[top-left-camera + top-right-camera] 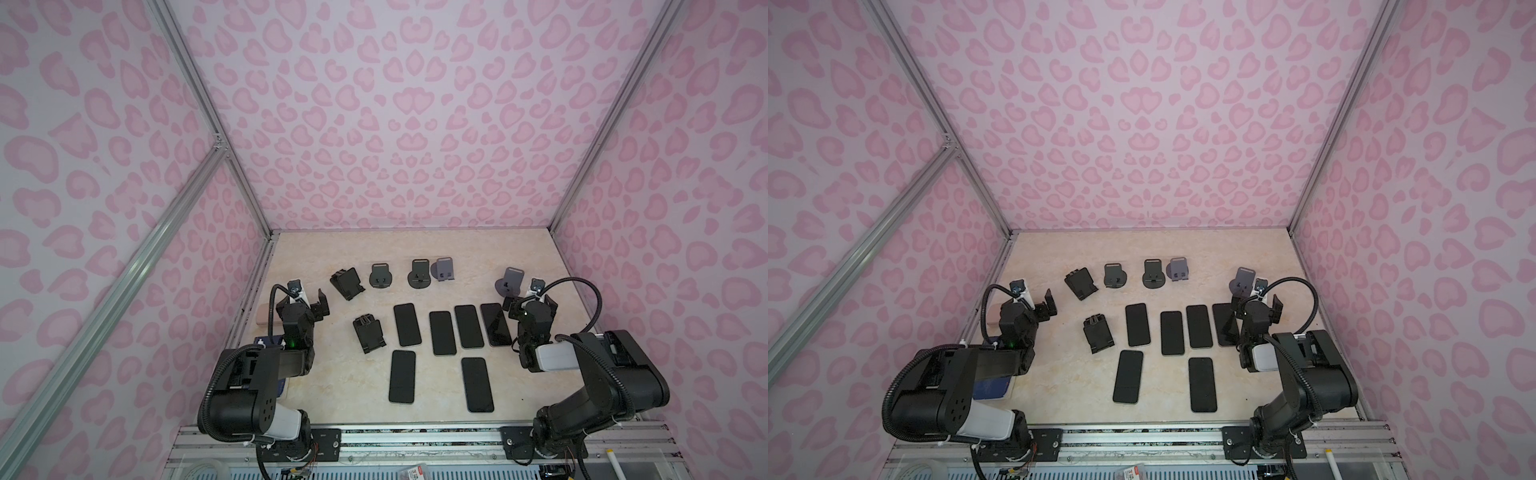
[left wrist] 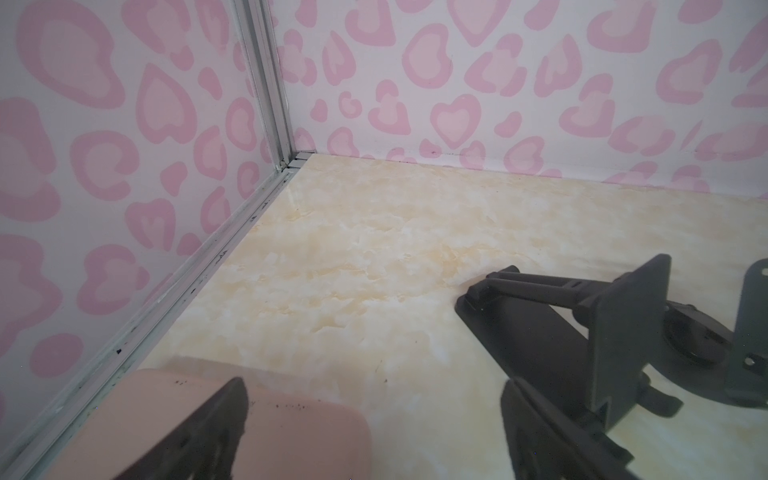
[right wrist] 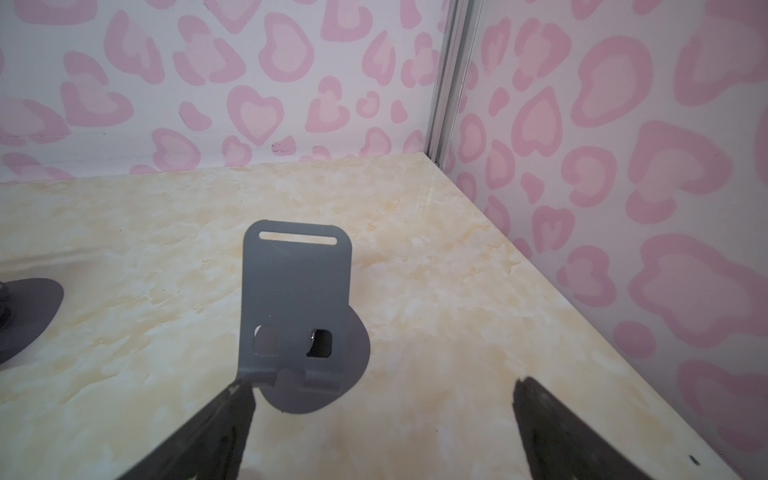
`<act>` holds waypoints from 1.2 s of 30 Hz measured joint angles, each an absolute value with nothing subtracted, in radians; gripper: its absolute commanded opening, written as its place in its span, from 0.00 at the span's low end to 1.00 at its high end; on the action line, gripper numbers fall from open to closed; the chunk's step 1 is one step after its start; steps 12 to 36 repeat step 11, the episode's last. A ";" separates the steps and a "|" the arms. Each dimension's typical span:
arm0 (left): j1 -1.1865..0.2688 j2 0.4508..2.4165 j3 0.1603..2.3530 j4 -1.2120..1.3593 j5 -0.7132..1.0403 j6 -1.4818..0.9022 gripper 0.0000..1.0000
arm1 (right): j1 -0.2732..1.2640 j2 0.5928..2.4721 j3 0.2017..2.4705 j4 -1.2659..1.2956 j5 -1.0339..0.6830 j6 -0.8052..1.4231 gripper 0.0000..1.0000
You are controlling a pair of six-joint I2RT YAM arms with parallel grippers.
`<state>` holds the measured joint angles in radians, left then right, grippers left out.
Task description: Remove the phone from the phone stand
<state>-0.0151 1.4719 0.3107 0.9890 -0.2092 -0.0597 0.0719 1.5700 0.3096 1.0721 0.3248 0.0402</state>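
Phone (image 1: 495, 325) nearest the right gripper (image 3: 382, 384) lies flat back beside its wrist, with five more flat past it toward the left gripper (image 2: 374, 386). None sits on a stand that I can see. Both grippers are spread wide and hold nothing. A pink case (image 2: 270, 436) lies under the left fingers, an empty black stand (image 2: 627, 332) just beyond. Right side: one finger (image 3: 232, 407) is almost at the lip of an empty grey stand (image 3: 295, 291). Risk: closing or pushing forward here grabs or tips a bare stand.
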 measured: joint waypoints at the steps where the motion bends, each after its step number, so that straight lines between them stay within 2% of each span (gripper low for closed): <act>1: -0.015 1.472 0.311 0.989 -0.209 -0.060 0.98 | 0.072 1.570 0.310 1.072 0.325 0.040 1.00; 36: 0.000 1.475 0.326 0.972 -0.181 -0.064 0.98 | 0.072 1.570 0.310 1.072 0.325 0.040 1.00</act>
